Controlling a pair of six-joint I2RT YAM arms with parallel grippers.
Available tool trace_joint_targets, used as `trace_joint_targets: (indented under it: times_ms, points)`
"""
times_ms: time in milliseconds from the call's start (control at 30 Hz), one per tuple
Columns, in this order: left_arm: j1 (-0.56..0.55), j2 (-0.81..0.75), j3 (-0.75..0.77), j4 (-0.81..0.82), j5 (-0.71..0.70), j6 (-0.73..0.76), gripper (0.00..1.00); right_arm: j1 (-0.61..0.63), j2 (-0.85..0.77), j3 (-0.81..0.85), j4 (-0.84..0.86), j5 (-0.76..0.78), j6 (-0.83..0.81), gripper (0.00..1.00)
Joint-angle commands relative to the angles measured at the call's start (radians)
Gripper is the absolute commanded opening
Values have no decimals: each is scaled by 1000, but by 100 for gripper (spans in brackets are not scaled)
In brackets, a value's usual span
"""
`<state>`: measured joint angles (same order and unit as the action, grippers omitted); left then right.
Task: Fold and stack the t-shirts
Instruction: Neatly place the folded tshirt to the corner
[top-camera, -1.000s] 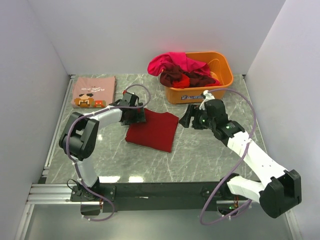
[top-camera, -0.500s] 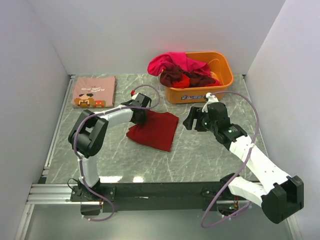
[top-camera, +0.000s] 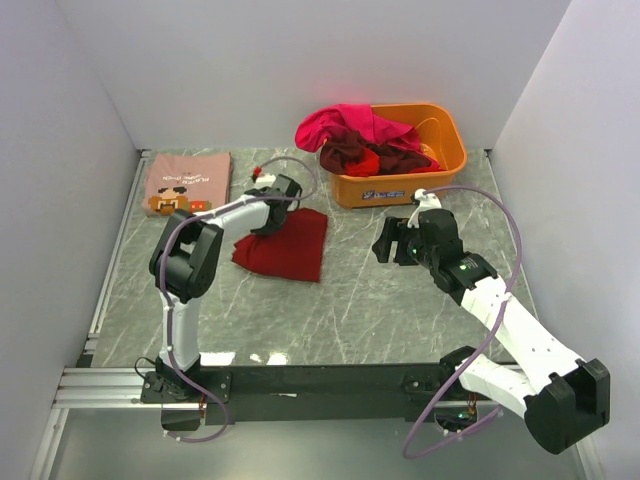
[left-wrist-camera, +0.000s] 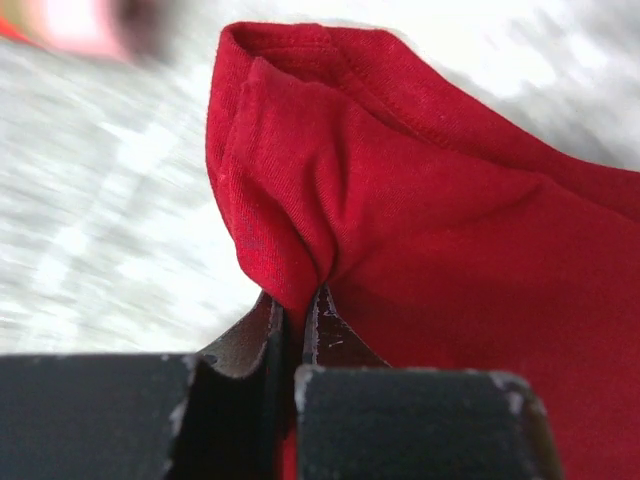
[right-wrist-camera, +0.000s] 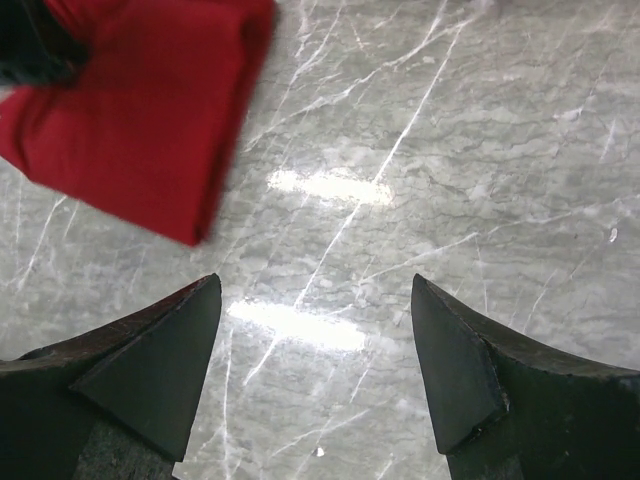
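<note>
A folded dark red t-shirt (top-camera: 283, 244) lies mid-table, and my left gripper (top-camera: 268, 218) is shut on its far left corner. In the left wrist view the red cloth (left-wrist-camera: 420, 210) bunches up where it is pinched between the two closed fingers (left-wrist-camera: 262, 335). My right gripper (top-camera: 386, 243) hovers open to the right of that shirt, well apart from it; its wrist view shows bare marble between the fingertips (right-wrist-camera: 180, 345) and the red shirt (right-wrist-camera: 140, 110) at upper left. A folded dusty pink t-shirt (top-camera: 187, 182) with a pixel print lies at the back left. More t-shirts (top-camera: 355, 135), magenta, maroon and red, are heaped in the tub.
The orange plastic tub (top-camera: 445, 152) stands at the back right, with clothes spilling over its left rim. White walls close the table on three sides. A metal rail (top-camera: 110, 265) runs along the left edge of the grey marble top (top-camera: 400, 310).
My left gripper closed on the dark red shirt's corner and dragged the shirt left and slightly back. The right gripper drifted a little right and stayed open.
</note>
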<state>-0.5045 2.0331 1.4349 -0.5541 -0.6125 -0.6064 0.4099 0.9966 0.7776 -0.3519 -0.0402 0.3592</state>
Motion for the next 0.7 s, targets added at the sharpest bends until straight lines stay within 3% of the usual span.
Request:
trace_joint_targets:
  times_ms: [0,300,667]
  points:
    - [57,6,103,-23,-193,105,1,-6,-30,-11,36,16,-28,83]
    - [122,-1,196,180,-348,359,1,-11,-24,-17,59,17,-35,83]
    - [218,21,281,494,-331,721,1,-14,-36,-29,70,39,-35,83]
